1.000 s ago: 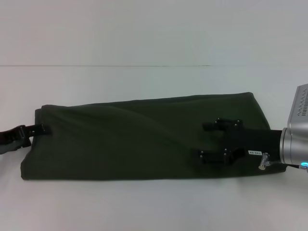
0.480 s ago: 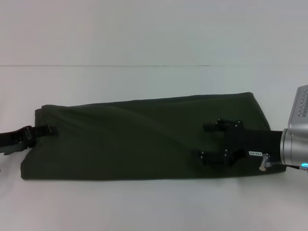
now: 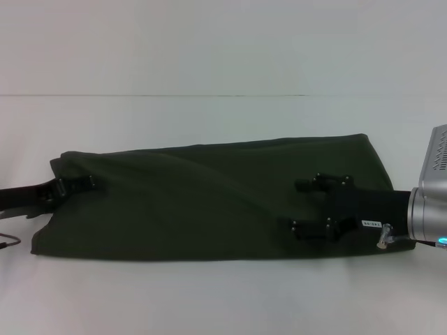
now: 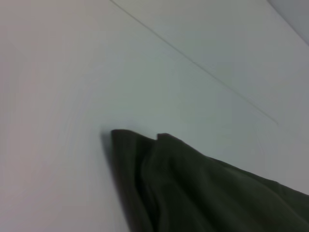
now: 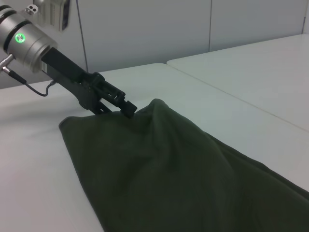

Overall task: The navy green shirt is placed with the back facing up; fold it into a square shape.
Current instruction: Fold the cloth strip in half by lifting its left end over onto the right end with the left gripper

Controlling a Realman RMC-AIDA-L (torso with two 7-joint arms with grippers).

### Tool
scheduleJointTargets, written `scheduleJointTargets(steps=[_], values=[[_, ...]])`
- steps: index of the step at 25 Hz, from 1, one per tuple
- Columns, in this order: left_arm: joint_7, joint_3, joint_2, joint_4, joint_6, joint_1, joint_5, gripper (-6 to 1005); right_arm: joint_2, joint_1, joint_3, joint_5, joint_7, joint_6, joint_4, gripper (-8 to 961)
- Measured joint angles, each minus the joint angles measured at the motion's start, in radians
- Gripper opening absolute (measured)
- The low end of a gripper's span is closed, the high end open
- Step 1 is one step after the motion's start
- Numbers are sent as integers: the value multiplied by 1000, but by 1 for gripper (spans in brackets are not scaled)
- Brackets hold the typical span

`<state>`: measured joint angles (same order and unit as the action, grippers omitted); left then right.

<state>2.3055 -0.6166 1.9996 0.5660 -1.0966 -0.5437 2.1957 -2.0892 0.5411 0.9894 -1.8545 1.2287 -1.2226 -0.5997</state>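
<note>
Shirt: navy green shirt (image 3: 202,202), folded into a long band on white table (image 3: 209,293).
My left gripper (image 3: 73,185): open at shirt's left end.
My right gripper (image 3: 314,206): spread, hovering above the shirt.
Writing: small wrist label, unreadable.

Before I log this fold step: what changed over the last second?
The left gripper slid inward over the shirt's left end, which now looks bunched and lifted there. The right gripper stayed open above the shirt's right part; the rest of the shirt lay unchanged.

The navy green shirt (image 3: 209,199) looks soft, matt cloth; the table (image 3: 209,63) seems smooth.
</note>
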Motion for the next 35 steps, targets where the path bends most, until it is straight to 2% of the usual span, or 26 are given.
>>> scheduleJointTargets(steps=[7, 16, 21, 30, 35], values=[[-1, -9, 16, 0, 0, -19, 2, 880, 0, 0, 1, 0, 0, 0, 1, 884], [0, -74, 14, 2, -5, -22, 4, 877, 0, -1, 2, 0, 0, -4, 2, 884], [-1, -83, 10, 2, -6, -23, 6, 777, 0, -1, 2, 0, 0, -5, 0, 884], [-2, -96, 9, 4, -2, -25, 7, 427, 0, -1, 2, 1, 0, -6, -2, 884], [-2, -134, 4, 6, 1, -26, 7, 250, 0, 0, 2, 1, 0, -6, -2, 884]])
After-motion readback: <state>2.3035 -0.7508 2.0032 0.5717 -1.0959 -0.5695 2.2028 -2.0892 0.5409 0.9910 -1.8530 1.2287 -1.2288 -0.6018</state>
